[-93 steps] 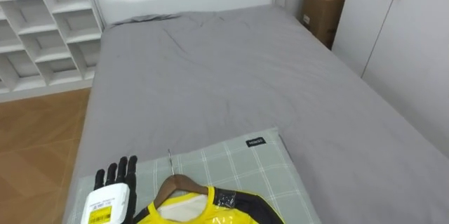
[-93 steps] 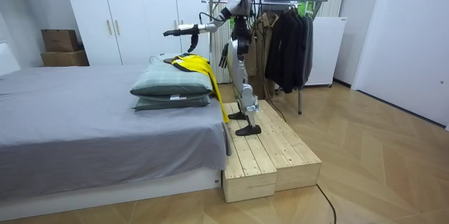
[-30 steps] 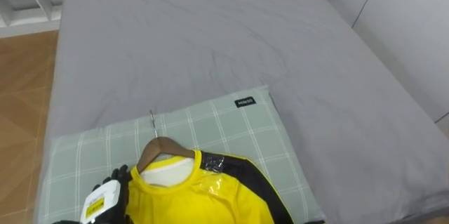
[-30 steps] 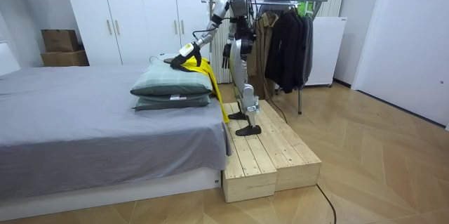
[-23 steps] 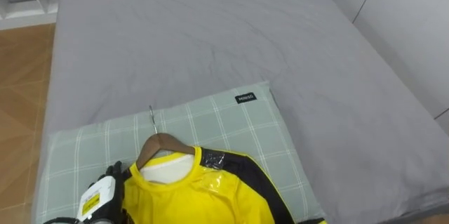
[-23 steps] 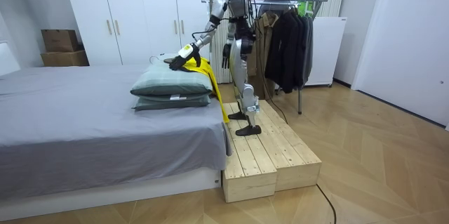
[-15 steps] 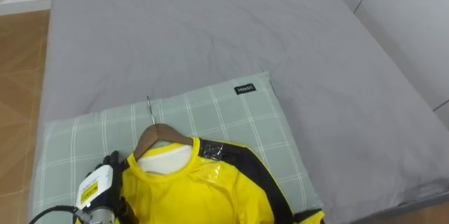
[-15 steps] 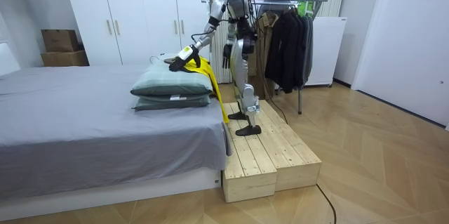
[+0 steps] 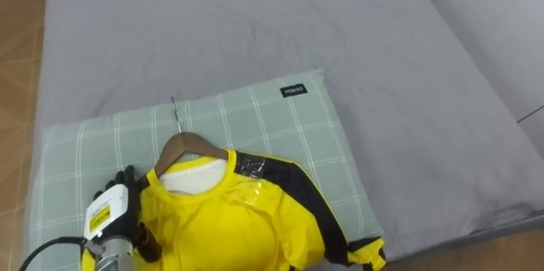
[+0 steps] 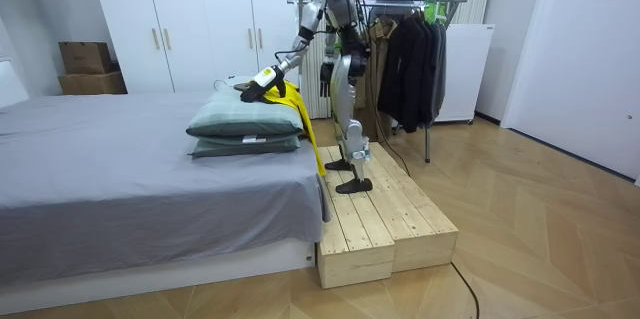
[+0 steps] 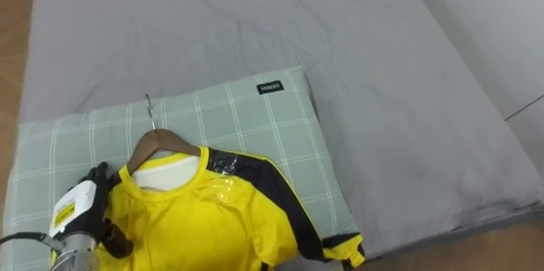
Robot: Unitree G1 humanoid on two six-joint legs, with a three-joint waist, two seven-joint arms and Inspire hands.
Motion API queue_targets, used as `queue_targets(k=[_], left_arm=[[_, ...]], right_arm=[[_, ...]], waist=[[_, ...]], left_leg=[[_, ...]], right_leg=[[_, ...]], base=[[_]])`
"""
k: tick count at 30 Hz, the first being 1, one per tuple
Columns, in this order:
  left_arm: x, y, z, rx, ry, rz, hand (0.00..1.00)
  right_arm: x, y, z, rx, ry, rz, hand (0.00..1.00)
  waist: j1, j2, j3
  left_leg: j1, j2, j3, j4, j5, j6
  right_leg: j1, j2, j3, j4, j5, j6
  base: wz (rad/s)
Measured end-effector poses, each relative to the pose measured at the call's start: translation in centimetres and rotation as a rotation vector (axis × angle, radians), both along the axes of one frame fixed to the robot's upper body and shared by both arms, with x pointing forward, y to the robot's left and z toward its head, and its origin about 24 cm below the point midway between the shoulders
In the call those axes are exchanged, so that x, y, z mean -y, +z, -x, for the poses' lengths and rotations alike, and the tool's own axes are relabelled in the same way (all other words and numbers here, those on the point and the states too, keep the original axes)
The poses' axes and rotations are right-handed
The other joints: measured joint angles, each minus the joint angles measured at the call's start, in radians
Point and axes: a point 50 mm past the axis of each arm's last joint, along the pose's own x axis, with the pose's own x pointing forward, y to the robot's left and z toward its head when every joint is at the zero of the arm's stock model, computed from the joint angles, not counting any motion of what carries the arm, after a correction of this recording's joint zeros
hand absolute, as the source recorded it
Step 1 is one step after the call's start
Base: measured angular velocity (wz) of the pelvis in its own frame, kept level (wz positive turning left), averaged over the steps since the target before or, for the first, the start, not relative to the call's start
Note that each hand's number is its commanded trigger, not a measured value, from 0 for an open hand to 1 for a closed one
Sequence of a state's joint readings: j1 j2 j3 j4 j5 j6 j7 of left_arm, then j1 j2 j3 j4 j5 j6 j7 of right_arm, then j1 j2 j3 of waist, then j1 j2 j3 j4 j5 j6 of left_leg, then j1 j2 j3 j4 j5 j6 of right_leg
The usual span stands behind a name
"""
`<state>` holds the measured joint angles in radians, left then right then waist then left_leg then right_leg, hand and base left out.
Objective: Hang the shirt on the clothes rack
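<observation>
A grey-sheeted bed spans the frame. In the room view the robot stands on a pale wooden platform beside it, before a metal rack of dark garments. At lower left, a green checked pillow bears the yellow-and-black jersey on its wooden hanger. The left hand lies at the jersey's shoulder, and its grip cannot be told. The right hand hangs at the hip, its state likewise unclear.

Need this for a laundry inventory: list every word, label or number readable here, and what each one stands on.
Black tag at the corner of the checked pillow: white print, too small to read.
Yellow sticker on the back of the left hand: dark marks, too small to read.
Yellow shirt: no print seen on it.
Nothing here can be quoted.
</observation>
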<state>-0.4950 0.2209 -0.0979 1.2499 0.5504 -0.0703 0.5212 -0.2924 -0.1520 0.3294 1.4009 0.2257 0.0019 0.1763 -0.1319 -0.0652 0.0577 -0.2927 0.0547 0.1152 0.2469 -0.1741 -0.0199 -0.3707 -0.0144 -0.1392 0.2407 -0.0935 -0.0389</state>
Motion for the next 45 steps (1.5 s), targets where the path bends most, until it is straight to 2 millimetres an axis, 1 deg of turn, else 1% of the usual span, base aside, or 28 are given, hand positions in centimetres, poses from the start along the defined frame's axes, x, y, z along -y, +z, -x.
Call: queue_targets(k=[5, 11, 12, 13, 14, 15, 19, 23, 26, 45], left_arm=[[-0.1, 0.2, -0.1, 0.008, 0.005, 0.003, 0.0], [-0.2, 0.5, -0.4, 0.019, 0.009, 0.005, 0.0], [-0.2, 0.5, -0.5, 0.02, 0.009, 0.005, 0.36], [-0.3, 0.5, -0.5, 0.021, 0.01, 0.005, 0.52], [-0.3, 0.5, -0.5, 0.021, 0.012, 0.007, 0.89], [-0.3, 0.5, -0.5, 0.022, 0.014, 0.008, 1.0], [-0.4, 0.5, -0.4, 0.024, 0.027, 0.018, 1.0], [-1.4, 1.2, -0.6, 0.064, 0.054, -0.02, 1.0], [-1.7, 1.5, -0.7, 0.076, 0.062, -0.031, 1.0], [-1.7, 1.2, -0.5, 0.06, 0.064, -0.019, 1.0]], right_arm=[[-0.1, -0.1, 0.1, -0.004, 0.003, -0.003, 0.0], [-0.2, 0.1, -0.3, 0.003, 0.005, -0.005, 0.0], [-0.3, 0.1, -0.3, 0.005, 0.006, -0.006, 0.0], [-0.4, 0.1, -0.4, 0.007, 0.007, -0.008, 0.0], [-0.4, 0.1, -0.4, 0.008, 0.007, -0.009, 0.0], [-0.4, 0.1, -0.5, 0.008, 0.008, -0.009, 0.0], [-0.4, 0.1, -0.5, 0.01, 0.008, -0.009, 0.0], [-0.5, 0.2, -0.6, 0.012, 0.009, -0.01, 0.0], [-0.5, 0.2, -0.6, 0.012, 0.009, -0.009, 0.0], [-0.5, 0.5, -1.3, 0.038, 0.005, 0.008, 0.0]], waist=[[0.0, -0.014, -0.0035], [0.002, -0.019, -0.0034], [0.003, -0.02, -0.0032], [0.002, -0.02, -0.0029], [0.002, -0.021, -0.0032], [0.002, -0.021, -0.0032], [0.003, -0.022, -0.0028], [0.003, -0.022, -0.0028], [0.002, -0.022, -0.0028], [0.003, -0.021, -0.0026]], left_leg=[[-0.009, 0.001, -0.009, 0.012, 0.0, 0.0], [-0.028, 0.002, -0.01, 0.028, 0.0, 0.0], [-0.03, 0.002, -0.01, 0.028, 0.0, 0.0], [-0.031, 0.002, -0.01, 0.028, 0.0, 0.0], [-0.03, 0.002, -0.009, 0.028, 0.0, 0.0], [-0.03, 0.002, -0.009, 0.029, 0.0, 0.0], [-0.031, 0.001, -0.009, 0.029, 0.0, 0.0], [-0.03, 0.001, -0.009, 0.029, 0.0, 0.0], [-0.03, 0.001, -0.009, 0.029, 0.0, 0.001], [-0.038, 0.002, -0.01, 0.028, 0.0, 0.001]], right_leg=[[0.0, 0.0, -0.005, 0.001, 0.002, -0.002], [-0.013, -0.001, -0.004, 0.005, 0.007, -0.003], [-0.016, -0.001, -0.004, 0.007, 0.007, -0.004], [-0.018, -0.001, -0.004, 0.01, 0.007, -0.004], [-0.019, -0.001, -0.003, 0.013, 0.007, -0.004], [-0.019, -0.001, -0.003, 0.013, 0.007, -0.004], [-0.022, -0.002, -0.002, 0.017, 0.007, -0.004], [-0.023, -0.003, -0.002, 0.02, 0.008, -0.005], [-0.023, -0.003, -0.001, 0.021, 0.008, -0.005], [-0.032, -0.003, -0.005, 0.021, 0.008, -0.006]], base=[[0.04], [0.0], [0.0], [0.0], [0.0], [0.0], [0.0], [0.0], [0.0], [0.0]])
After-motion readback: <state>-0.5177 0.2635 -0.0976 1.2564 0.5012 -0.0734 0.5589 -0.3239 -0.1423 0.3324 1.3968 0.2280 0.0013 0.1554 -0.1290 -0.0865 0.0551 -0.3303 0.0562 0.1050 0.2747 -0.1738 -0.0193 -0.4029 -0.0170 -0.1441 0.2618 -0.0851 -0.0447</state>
